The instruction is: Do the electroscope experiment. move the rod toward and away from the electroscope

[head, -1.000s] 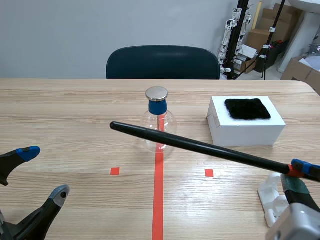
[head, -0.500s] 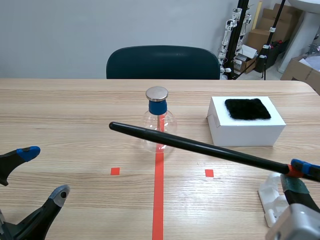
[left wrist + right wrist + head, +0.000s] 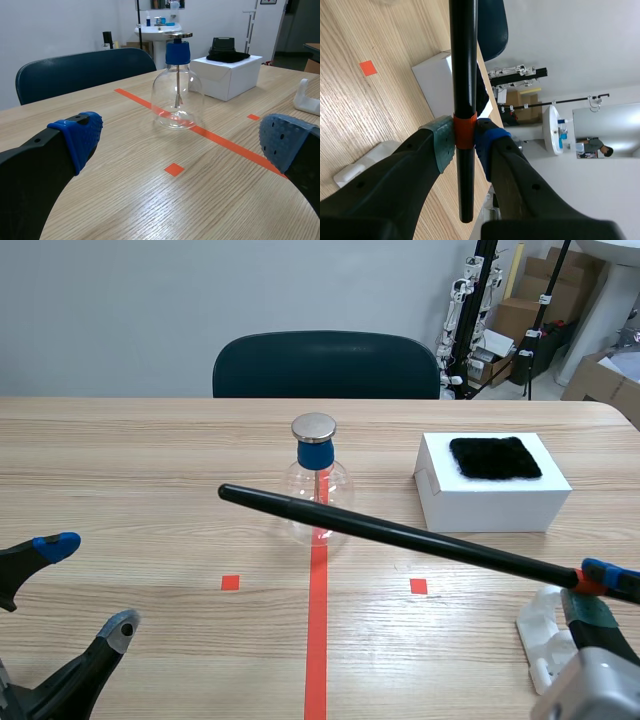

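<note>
The electroscope (image 3: 317, 485) is a clear glass flask with a blue stopper and a round metal cap, standing on the red tape line mid-table; it also shows ahead of my left gripper (image 3: 176, 100). A long black rod (image 3: 390, 532) with an orange band is held by my right gripper (image 3: 598, 595), which is shut on it at the lower right; the rod slants up-left, its tip just left of and in front of the flask. In the right wrist view the rod (image 3: 463, 65) runs between the pads. My left gripper (image 3: 85, 585) stands open at the lower left, holding nothing.
A white box (image 3: 490, 490) with a black fur pad (image 3: 494, 457) on top sits right of the flask. A white plastic stand (image 3: 545, 635) lies by the right gripper. A dark chair (image 3: 326, 365) stands behind the table's far edge.
The rod's tip has barely shifted left, staying in front of the flask. The left arm has not moved.
</note>
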`<state>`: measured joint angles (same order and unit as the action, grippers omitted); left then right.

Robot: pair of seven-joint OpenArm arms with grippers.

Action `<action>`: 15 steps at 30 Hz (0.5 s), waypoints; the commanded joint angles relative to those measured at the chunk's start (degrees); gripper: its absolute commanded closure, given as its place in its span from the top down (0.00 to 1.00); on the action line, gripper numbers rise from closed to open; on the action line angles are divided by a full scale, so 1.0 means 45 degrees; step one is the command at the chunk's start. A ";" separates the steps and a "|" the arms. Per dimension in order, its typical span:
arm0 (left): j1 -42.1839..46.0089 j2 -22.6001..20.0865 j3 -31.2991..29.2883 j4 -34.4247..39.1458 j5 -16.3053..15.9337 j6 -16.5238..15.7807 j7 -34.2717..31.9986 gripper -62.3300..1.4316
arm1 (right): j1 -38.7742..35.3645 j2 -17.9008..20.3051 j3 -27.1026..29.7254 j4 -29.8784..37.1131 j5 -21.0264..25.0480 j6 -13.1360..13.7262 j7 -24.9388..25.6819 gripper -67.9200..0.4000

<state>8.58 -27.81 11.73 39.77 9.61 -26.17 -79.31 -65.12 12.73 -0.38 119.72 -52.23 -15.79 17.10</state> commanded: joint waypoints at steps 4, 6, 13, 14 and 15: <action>-0.0005 -0.0073 -0.0039 0.0092 -0.0121 -0.0019 -0.0189 1.00 | 0.0015 0.0024 0.0010 0.0262 0.0092 -0.0151 0.0092 0.04; -0.0005 -0.0073 -0.0039 0.0092 -0.0121 -0.0019 -0.0189 1.00 | 0.0015 0.0024 0.0010 0.0262 0.0092 -0.0151 0.0092 0.04; -0.0005 -0.0073 -0.0039 0.0092 -0.0121 -0.0019 -0.0189 1.00 | 0.0015 0.0024 -0.0097 0.0262 0.0092 -0.0146 0.0092 0.04; -0.0005 -0.0073 -0.0039 0.0092 -0.0121 -0.0019 -0.0189 1.00 | 0.0015 0.0024 -0.0097 0.0262 0.0092 -0.0146 0.0092 0.04; -0.0005 -0.0073 -0.0039 0.0092 -0.0121 -0.0019 -0.0189 1.00 | 0.0015 0.0024 -0.0097 0.0262 0.0097 -0.0146 0.0092 0.04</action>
<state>8.58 -27.81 11.73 39.77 9.61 -26.17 -79.31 -65.12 12.73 -0.89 119.72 -52.23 -15.77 17.12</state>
